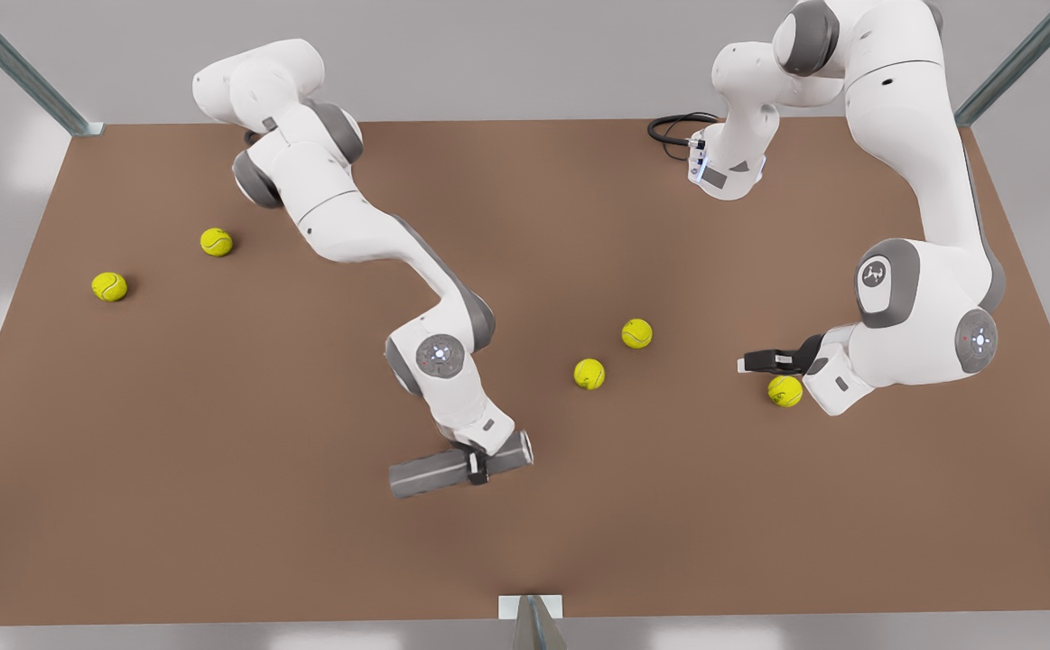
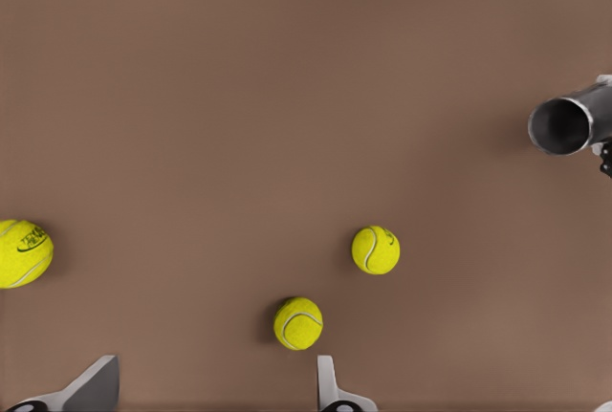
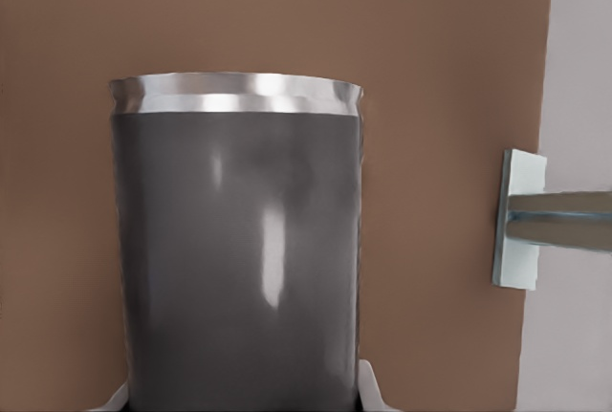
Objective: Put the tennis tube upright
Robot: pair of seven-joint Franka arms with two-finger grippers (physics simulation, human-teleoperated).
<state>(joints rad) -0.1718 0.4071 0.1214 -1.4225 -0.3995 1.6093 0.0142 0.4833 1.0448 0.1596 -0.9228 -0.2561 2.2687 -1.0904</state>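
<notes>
Tennis tube (image 1: 439,471) within right tool (image 1: 478,467)

Five yellow-green tennis balls lie on the brown table (image 1: 218,506). Two sit well apart from the others toward the front view's left: one ball (image 1: 109,287) near the edge, another ball (image 1: 216,242) just beyond it. A pair of balls (image 1: 590,374) (image 1: 636,333) rests near the middle. A fifth ball (image 1: 785,391) lies toward the right. A black cable (image 1: 673,129) coils at the far edge, and a metal bracket (image 1: 530,607) marks the near edge.
</notes>
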